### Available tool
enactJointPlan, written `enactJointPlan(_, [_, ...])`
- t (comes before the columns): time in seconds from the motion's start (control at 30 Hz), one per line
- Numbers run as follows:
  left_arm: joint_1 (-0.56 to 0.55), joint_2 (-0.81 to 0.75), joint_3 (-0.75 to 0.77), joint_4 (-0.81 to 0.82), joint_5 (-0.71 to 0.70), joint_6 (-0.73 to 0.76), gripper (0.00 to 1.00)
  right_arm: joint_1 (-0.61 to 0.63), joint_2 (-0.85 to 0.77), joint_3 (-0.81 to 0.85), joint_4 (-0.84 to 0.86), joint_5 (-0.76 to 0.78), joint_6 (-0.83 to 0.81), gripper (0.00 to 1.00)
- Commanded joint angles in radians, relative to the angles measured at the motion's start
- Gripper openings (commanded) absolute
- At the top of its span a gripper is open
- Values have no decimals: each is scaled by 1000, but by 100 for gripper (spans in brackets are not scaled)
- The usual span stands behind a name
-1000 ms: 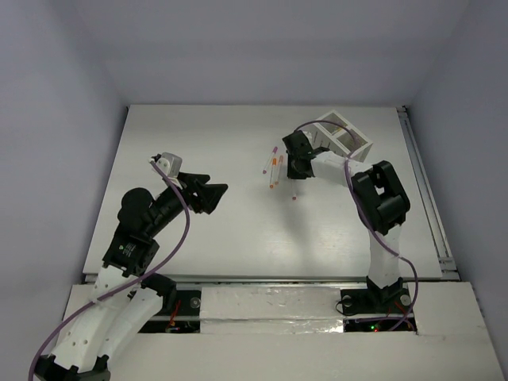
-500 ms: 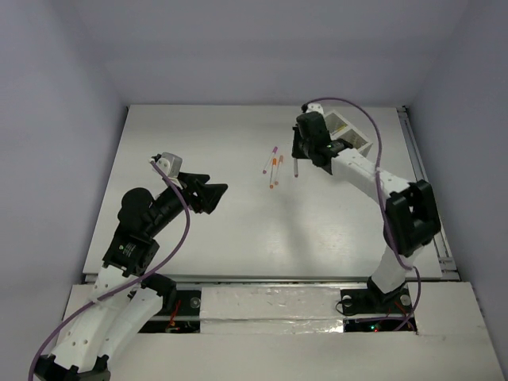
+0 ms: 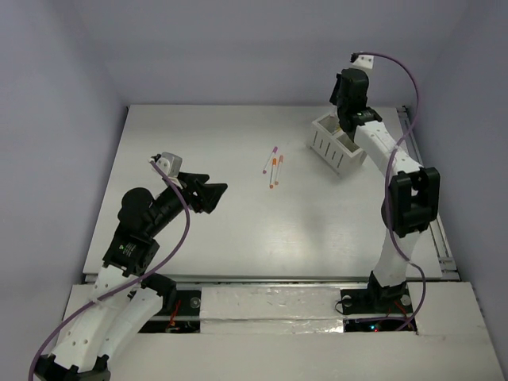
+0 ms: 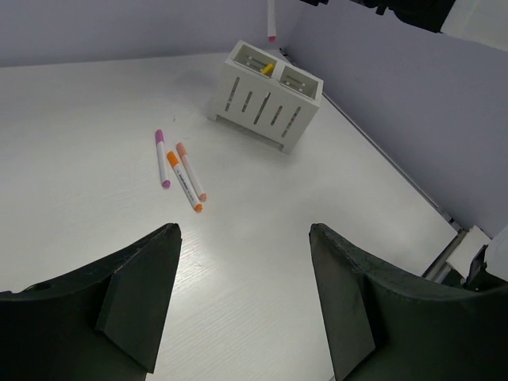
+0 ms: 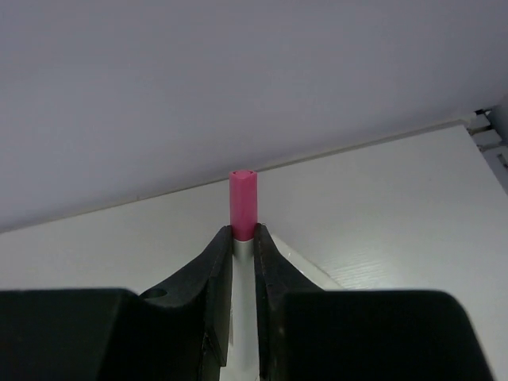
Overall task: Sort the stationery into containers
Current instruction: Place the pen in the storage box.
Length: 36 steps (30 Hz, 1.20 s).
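The white slatted box (image 3: pixel 334 151) stands at the far right of the table, with something yellow (image 4: pixel 268 69) in one compartment. My right gripper (image 3: pixel 345 111) hangs above the box, shut on a white pen with a pink cap (image 5: pixel 244 198). The pen's pink tip (image 4: pixel 271 20) also shows above the box (image 4: pixel 262 103) in the left wrist view. Three pens lie left of the box: purple-capped (image 4: pixel 162 157), orange-capped (image 4: pixel 182 178) and peach-capped (image 4: pixel 190 171); they also show in the top view (image 3: pixel 274 167). My left gripper (image 3: pixel 214 193) is open and empty, well short of them.
A grey wall rises just behind and to the right of the box. A metal rail (image 3: pixel 425 190) runs along the table's right edge. The three loose pens lie close together near mid-table.
My right arm has lifted a pen from beside the loose pens and swung up and right to above the box. The left arm has not moved.
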State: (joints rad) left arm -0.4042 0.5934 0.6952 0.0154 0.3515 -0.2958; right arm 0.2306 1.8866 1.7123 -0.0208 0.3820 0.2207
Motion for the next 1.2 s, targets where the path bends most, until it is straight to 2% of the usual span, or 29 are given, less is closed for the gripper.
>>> enactJointPlan(0.0, [-2, 0, -3, 26, -5, 14, 63, 7, 52, 79, 91, 83, -148, 1])
enactJointPlan(0.23, [-2, 3, -3, 31, -6, 15, 63, -2, 126, 92, 139, 103, -208, 1])
enactJointPlan(0.37, [-2, 11, -2, 29, -9, 17, 63, -2, 149, 75, 139, 103, -205, 5])
enactJointPlan(0.83, [-2, 2, -5, 32, -5, 15, 63, -2, 120, -42, 154, 93, -192, 16])
enactJointPlan(0.93, [-2, -6, -5, 35, -5, 14, 63, -2, 103, -62, 156, 81, -178, 30])
enactJointPlan(0.97, [-2, -6, -3, 34, -8, 15, 63, -2, 95, -63, 150, 78, -172, 41])
enactJointPlan(1.07, [-2, 6, -8, 37, 1, 12, 63, -2, 56, -57, 122, 45, -144, 56])
enactJointPlan(1.17, [-2, -3, -5, 40, 1, 12, 63, 9, 8, -69, 105, -17, -98, 59])
